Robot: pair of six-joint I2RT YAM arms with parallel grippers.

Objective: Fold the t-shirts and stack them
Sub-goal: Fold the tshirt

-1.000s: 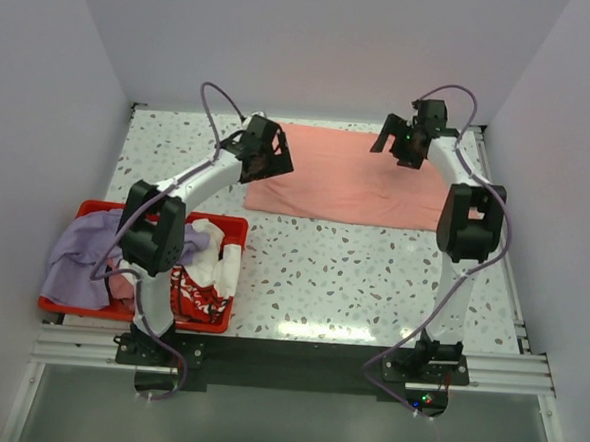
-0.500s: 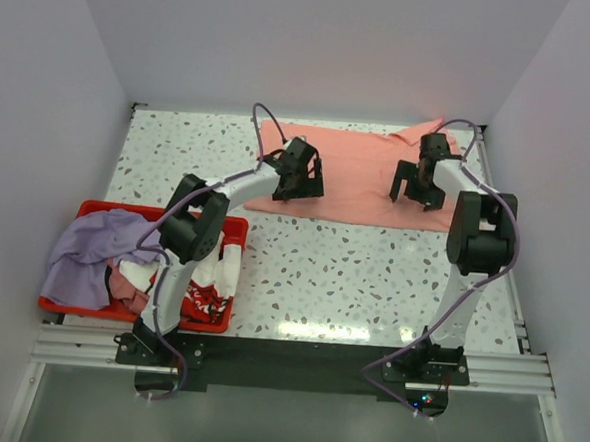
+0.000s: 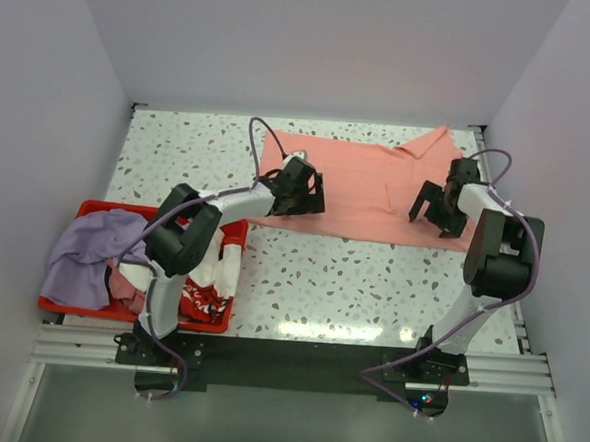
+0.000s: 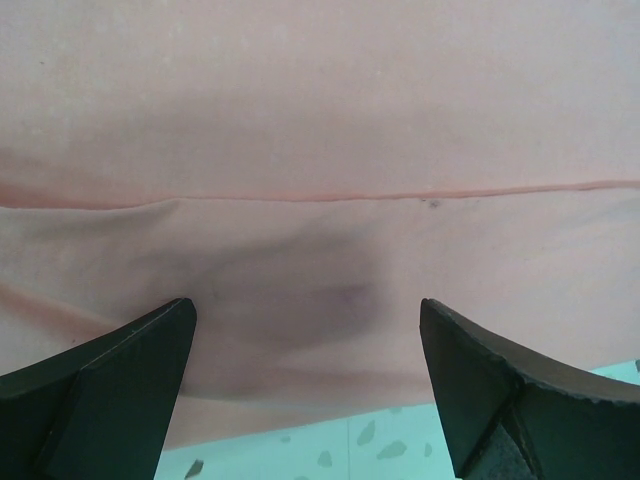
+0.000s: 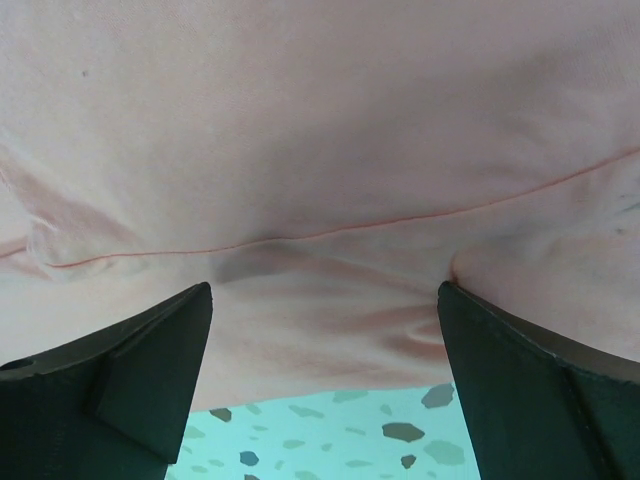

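Salmon-pink t-shirt (image 3: 362, 185) lies spread across the far half of the desk (image 3: 372, 276), long axis left-right, near hem just below my left fingers (image 3: 301, 196) and right fingers (image 3: 438, 205), both spread wide, holding nothing.

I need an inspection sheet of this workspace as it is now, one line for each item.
Surface: speckled stone-pattern table top, with bright glare near the front edge.
Job's things: salmon-pink cloth t-shirt spread out at the far side; lavender-purple cloth t-shirt and white red-printed t-shirt heaped in the red plastic crate.
Clutter: only that crate, near left; nothing else seen.
Grippers: left gripper and right gripper both open over the pink shirt's near hem, holding nothing.
Cables: purple cables loop along both arms; no snag seen.
Surroundings: plain white walls on three sides.
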